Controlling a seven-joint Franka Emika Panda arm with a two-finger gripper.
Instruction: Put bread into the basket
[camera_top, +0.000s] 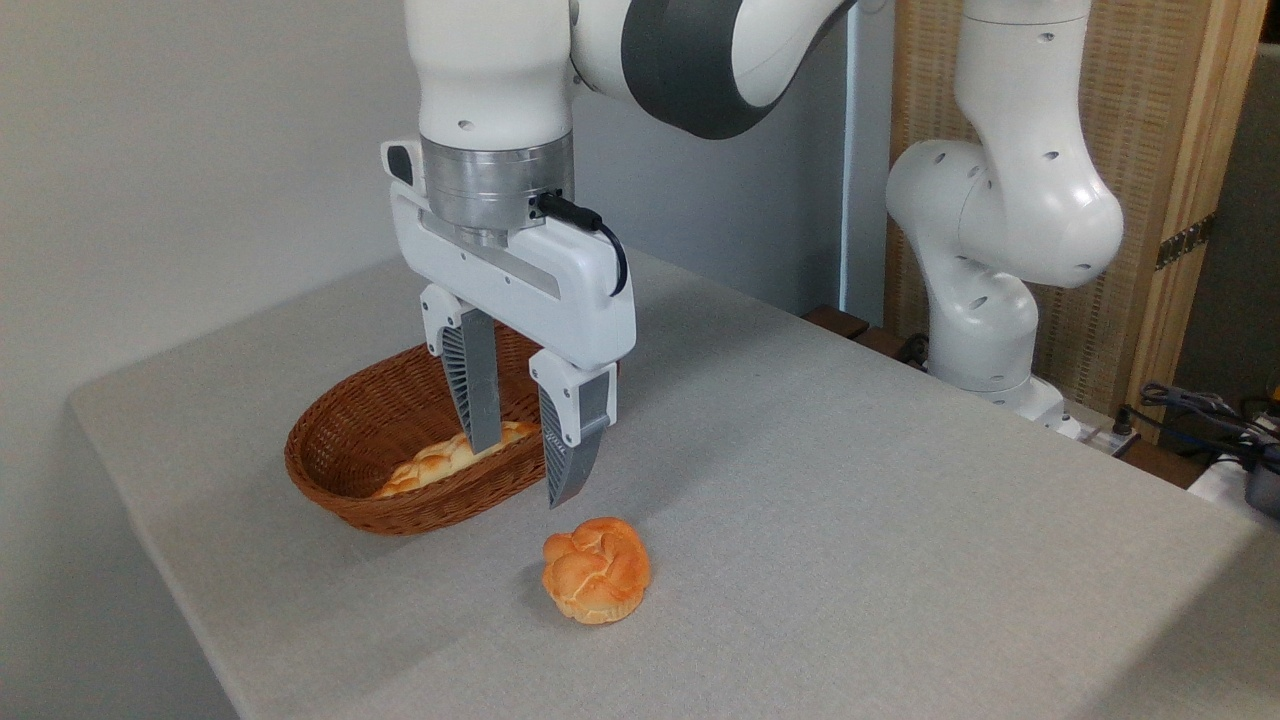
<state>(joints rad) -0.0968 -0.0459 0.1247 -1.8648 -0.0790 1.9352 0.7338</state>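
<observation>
1 bun (597, 569), 1 basket (340, 440), 1 loaf (440, 462) inside it, 1 gripper (522, 473). The bun lies on the table (850, 500), nearer and right of the basket, just below the gripper's wide, empty fingers.

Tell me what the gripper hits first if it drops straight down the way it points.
Probably the basket's near rim or bare table beside it, not the bun; the open gripper hangs left of it, though depth is uncertain.
</observation>
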